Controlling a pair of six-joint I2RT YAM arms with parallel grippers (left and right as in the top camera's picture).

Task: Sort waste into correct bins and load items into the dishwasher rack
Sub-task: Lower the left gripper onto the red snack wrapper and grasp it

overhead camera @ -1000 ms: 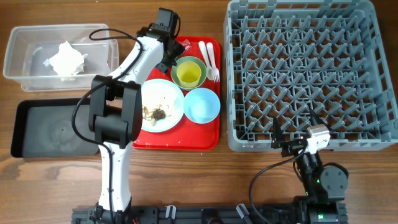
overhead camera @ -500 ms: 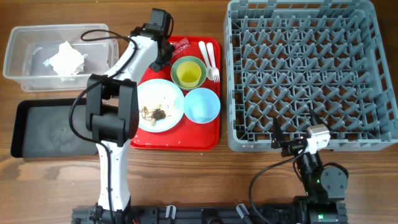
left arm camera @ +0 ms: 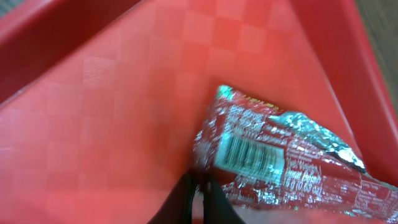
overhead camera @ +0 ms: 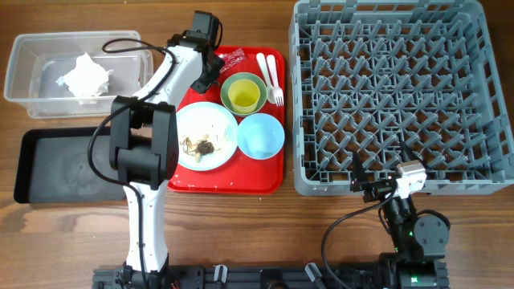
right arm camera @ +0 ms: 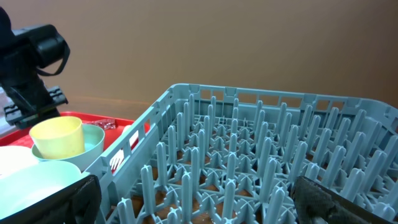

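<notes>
At the back of the red serving tray (overhead camera: 233,181), my left gripper (overhead camera: 215,66) is shut on the corner of the small red wrapper (overhead camera: 234,55). In the left wrist view its dark fingers meet (left arm camera: 200,185) at the lower left edge of the crinkled wrapper (left arm camera: 292,155). A yellow cup (overhead camera: 243,97) sits in the green bowl (overhead camera: 257,84). Beside it are the blue bowl (overhead camera: 260,135), the plate (overhead camera: 217,120) with brown scraps (overhead camera: 201,146), and the white fork (overhead camera: 275,92) and spoon (overhead camera: 263,64). My right gripper (right arm camera: 199,199) stands open at the near wall of the grey rack (overhead camera: 393,88).
A clear tub (overhead camera: 24,56) at the back left holds a crumpled white napkin (overhead camera: 84,74). The shallow black tray (overhead camera: 48,164) lies in front of it. The left arm stretches over the plate's left side. The right arm's base sits by the table's front edge.
The left gripper has closed at the wrapper's corner and shifted slightly left, and the wrapper has stayed in place. The right arm has not moved.
</notes>
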